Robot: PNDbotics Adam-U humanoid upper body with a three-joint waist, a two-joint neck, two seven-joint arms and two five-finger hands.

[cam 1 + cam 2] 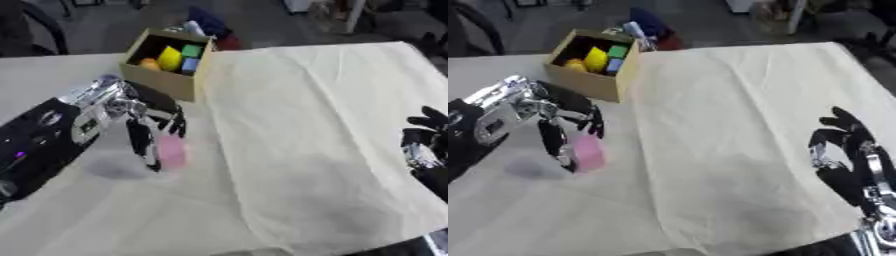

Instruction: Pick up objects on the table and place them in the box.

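Mostly done, by the look of it. The cardboard box (166, 67) sits at the far left of the table (52, 67), just off the edge of the cream cloth (332, 130), and already holds several things: a yellow block (170, 58), a green block (192, 50), a blue block (190, 65) and something orange (150, 63) tucked low on the left.

One item is in play. The left hand (149, 125) has its fingers and thumb curled round a pink block (171, 151), near-side of the box and a little toward the robot. The block stands roughly upright between the fingers. A shadow lies on the surface just below and left of it, so it reads as lifted or barely off the table, but contact cannot be ruled out from these views.

The right hand (846, 160) is idle at the right edge, fingers relaxed and spread, holding nothing.

No other loose objects show on the cloth or the bare table. Some dark and red items sit behind the box, past the table edge; unclear what they are, probably not part of the job.

Remaining, as a judgement: carry the pink block up and over the near wall of the box and release. After that the table looks cleared.
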